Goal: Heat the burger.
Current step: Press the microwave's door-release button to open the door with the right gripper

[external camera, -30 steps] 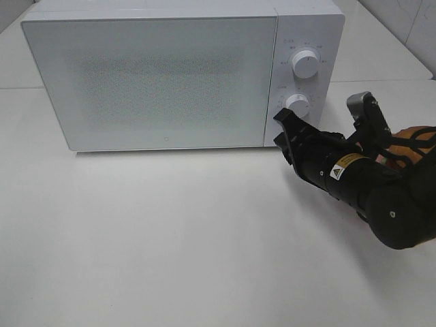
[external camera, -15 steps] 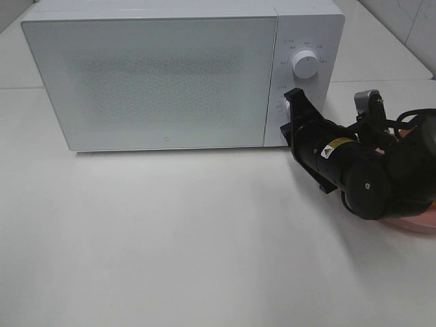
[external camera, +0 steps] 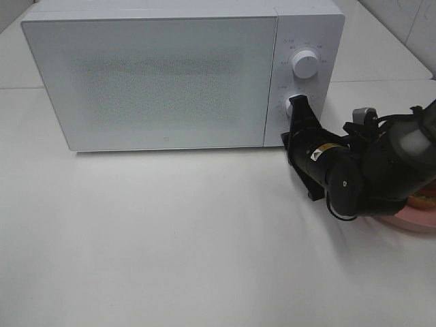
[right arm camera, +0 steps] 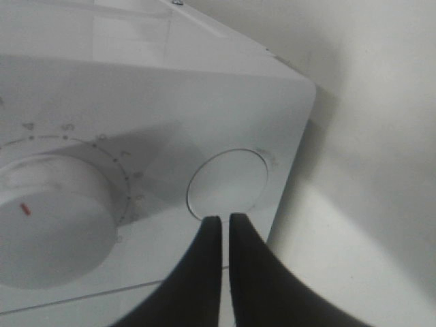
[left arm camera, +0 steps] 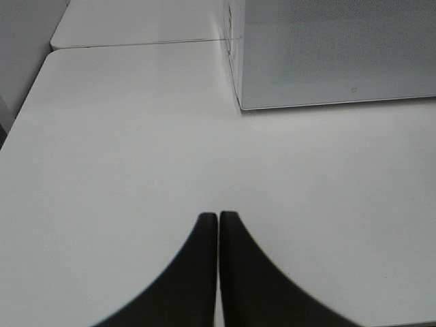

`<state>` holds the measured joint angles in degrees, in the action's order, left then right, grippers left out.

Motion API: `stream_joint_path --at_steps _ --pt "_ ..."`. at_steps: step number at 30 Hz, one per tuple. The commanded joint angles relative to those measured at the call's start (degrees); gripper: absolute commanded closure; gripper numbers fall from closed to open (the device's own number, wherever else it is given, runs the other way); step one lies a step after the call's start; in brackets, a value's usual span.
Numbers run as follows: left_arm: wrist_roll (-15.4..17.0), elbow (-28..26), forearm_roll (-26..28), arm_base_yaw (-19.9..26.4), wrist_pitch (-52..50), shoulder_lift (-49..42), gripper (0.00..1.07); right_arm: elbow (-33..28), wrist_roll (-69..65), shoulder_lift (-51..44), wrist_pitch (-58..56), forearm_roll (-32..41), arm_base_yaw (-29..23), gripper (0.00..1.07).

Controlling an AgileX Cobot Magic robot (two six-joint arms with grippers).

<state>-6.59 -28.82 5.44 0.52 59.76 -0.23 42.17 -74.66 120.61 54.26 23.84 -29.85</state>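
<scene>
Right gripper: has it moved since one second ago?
Yes. The right gripper turned and pushed in toward the microwave, tips now at its round button.

burger (external camera: 424, 199) mostly hidden behind the right arm (external camera: 371, 178).

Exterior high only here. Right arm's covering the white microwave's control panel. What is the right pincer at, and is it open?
Observer: Right wrist view: the right pincer is shut, tips pointed at a flat round white button near a corner of the white microwave's panel, beside a white dial with a red mark. Contact unclear.
Operator: Left arm? Not in my frame.
Observer: The left pincer is shut too, over the white table, facing the microwave's front corner.
</scene>
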Motion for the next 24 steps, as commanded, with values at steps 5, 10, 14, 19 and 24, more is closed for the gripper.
stream_joint_path --at_steps 5,10,14,19,24 --pt "0.00 0.17 0.17 -0.29 -0.57 -1.09 1.06 3.15 -0.34 2.29 0.74 1.83 0.06 1.06" --pt "0.00 0.17 0.17 -0.29 -0.57 -1.09 1.06 3.27 0.86 2.58 2.12 4.76 0.06 1.06" --pt "0.00 0.17 0.17 -0.29 -0.57 -1.09 1.06 3.27 1.32 2.58 2.46 4.76 0.06 1.06" --pt "0.00 0.17 0.17 -0.29 -0.57 -1.09 1.06 4.70 1.43 3.78 2.46 4.13 0.74 1.06" --pt "0.00 0.17 0.17 -0.29 -0.57 -1.09 1.06 5.90 1.72 4.07 2.46 4.47 0.74 1.06"
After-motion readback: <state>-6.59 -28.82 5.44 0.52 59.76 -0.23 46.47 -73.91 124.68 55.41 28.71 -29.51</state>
